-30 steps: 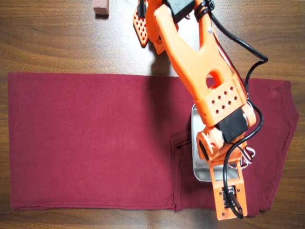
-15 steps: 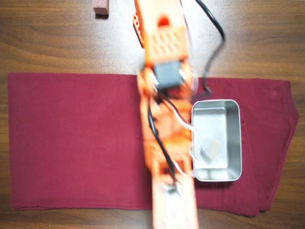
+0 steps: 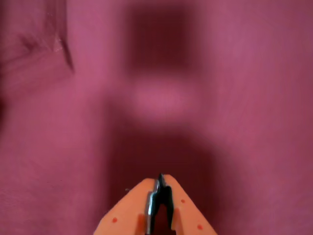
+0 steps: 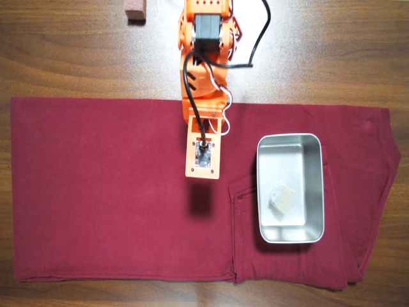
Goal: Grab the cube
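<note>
Lying inside the metal tray (image 4: 290, 144), toward its lower half in the overhead view: the pale beige cube (image 4: 282, 197), speckled, slightly askew, resting on the tray floor and apart from the walls. Tray itself sitting on the right part of the dark red cloth (image 4: 102, 192), just right of a fold seam running down the fabric. Cloth spread wide across the wooden table (image 4: 64, 57), a rumpled edge at its far right.

Reaching down from the top edge of the overhead view: the orange arm (image 4: 203, 96), black cable looped along it, wrist camera plate hanging over the cloth left of the tray and well apart from the cube. Dark shadow on the fabric just below that plate. Gripper itself hidden under the arm from above.

Seen from the wrist view: the gripper (image 3: 159, 183) at the bottom edge, orange tips pressed together with nothing between them, pointing at bare, blurred red fabric. Crease of cloth at upper left there.

Parked at the top edge of the table: a reddish-brown block (image 4: 135, 9), partly cut off.
</note>
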{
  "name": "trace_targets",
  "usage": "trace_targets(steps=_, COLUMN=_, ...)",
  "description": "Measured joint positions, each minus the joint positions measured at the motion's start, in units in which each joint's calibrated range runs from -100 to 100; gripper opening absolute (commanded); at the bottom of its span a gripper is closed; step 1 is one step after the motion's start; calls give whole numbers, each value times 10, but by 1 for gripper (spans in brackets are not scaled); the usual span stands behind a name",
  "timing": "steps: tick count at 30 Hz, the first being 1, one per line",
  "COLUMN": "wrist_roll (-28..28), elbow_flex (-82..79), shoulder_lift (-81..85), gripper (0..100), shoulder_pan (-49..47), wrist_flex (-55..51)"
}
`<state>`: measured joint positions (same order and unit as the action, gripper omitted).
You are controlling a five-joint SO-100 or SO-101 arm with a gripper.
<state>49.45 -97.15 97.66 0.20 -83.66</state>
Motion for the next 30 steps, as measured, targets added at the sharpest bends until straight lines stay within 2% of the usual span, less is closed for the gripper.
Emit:
trace_targets(steps=3, wrist_roll=-9, elbow_flex=-25, shoulder_lift=3, gripper=0, shoulder_pan=2, wrist_flex=-38)
trace_targets(steps=7, wrist_roll=-20, elbow_flex=-25, shoulder_lift=11, gripper=0, shoulder_pan=-1, wrist_flex=-146)
trace_targets(steps=30, wrist_roll=-21, elbow_flex=-25, shoulder_lift=11, gripper=2, shoulder_pan=-1, wrist_flex=-153)
